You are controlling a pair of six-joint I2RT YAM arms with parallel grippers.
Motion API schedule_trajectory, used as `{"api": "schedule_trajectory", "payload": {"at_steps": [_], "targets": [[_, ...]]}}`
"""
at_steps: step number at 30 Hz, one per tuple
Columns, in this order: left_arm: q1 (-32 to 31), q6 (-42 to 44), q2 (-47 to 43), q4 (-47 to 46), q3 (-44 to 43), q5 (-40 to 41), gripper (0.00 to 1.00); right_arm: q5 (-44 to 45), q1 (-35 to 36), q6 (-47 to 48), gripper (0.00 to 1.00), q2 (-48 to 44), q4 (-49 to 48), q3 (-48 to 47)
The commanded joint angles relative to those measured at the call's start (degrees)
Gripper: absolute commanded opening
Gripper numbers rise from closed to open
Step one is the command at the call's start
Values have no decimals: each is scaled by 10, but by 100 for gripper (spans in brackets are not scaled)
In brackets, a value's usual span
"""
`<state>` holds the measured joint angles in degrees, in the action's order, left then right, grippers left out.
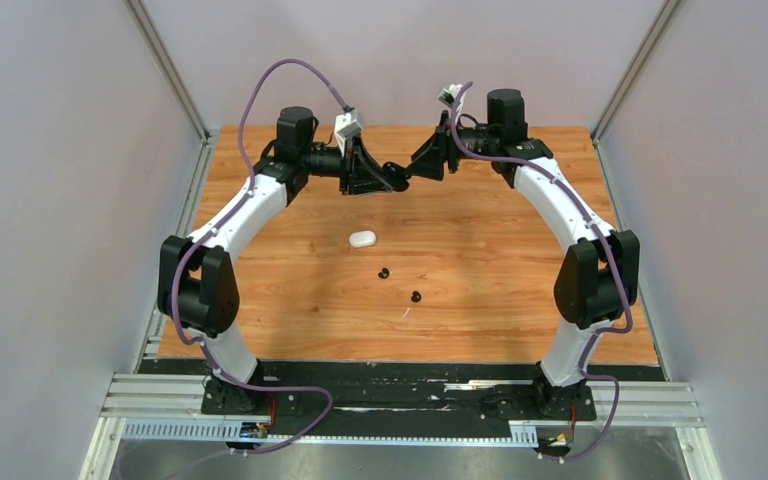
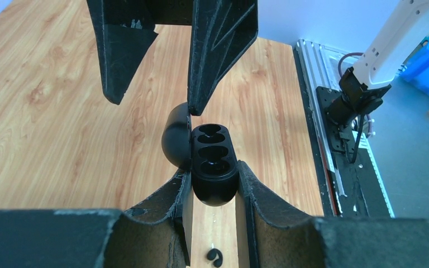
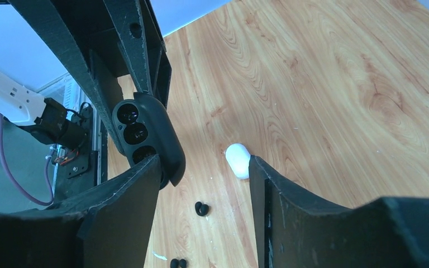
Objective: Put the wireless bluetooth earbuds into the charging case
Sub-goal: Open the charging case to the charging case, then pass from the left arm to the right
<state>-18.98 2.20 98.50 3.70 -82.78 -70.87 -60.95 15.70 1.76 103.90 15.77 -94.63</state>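
My left gripper (image 2: 213, 185) is shut on the black charging case (image 2: 215, 162), holding it above the table with the lid (image 2: 174, 137) swung open and the sockets empty. My right gripper (image 3: 201, 167) faces it with its jaws open; one fingertip (image 2: 196, 103) rests at the lid's edge, and nothing is between the fingers. Two black wireless bluetooth earbuds (image 1: 383, 272) (image 1: 415, 296) lie on the wooden table below. They also show in the right wrist view as earbud (image 3: 201, 208) and earbud (image 3: 177, 262). Both grippers (image 1: 385, 180) (image 1: 418, 165) meet at the far middle of the table.
A closed white oval case (image 1: 362, 239) lies on the wooden table (image 1: 520, 290) just ahead of the earbuds, also seen as the white case (image 3: 237, 161). Grey walls enclose the table on three sides. The arm bases stand on the black rail (image 1: 400, 385) at the near edge.
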Motion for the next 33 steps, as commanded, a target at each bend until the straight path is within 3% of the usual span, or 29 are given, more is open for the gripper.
{"api": "schedule_trajectory", "payload": {"at_steps": [1, 3, 9, 17, 19, 21, 23, 24, 27, 33], "targets": [[-3, -76, -4, -88, -2, -24, 0, 0, 10, 39, 56, -11, -13, -12], [-2, -110, -4, -142, 6, -17, 0, -6, 12, 45, 54, -14, -7, -10], [-1, -160, 1, -192, 12, -10, 0, -13, 12, 50, 50, -21, -2, 1], [-1, -126, -2, -152, 16, 1, 0, -36, 12, 51, 9, -17, -3, -8], [-1, -106, -2, -125, 16, 12, 0, -36, 13, 55, 1, -17, -4, -9], [-1, -86, -4, -101, 17, 26, 0, -33, 16, 62, 0, -18, -5, -12], [-1, -74, -3, -72, 16, 53, 9, -24, 21, 74, 0, -20, -3, -15], [-1, -67, -2, -60, 14, 75, 22, -15, 24, 87, 0, -21, 3, -16], [-1, -37, -8, 23, -1, 114, 50, 26, 33, 174, 0, -28, 46, -29], [3, 86, -31, 242, -69, 158, 67, 89, 46, 379, 0, -65, 93, 5]]}}
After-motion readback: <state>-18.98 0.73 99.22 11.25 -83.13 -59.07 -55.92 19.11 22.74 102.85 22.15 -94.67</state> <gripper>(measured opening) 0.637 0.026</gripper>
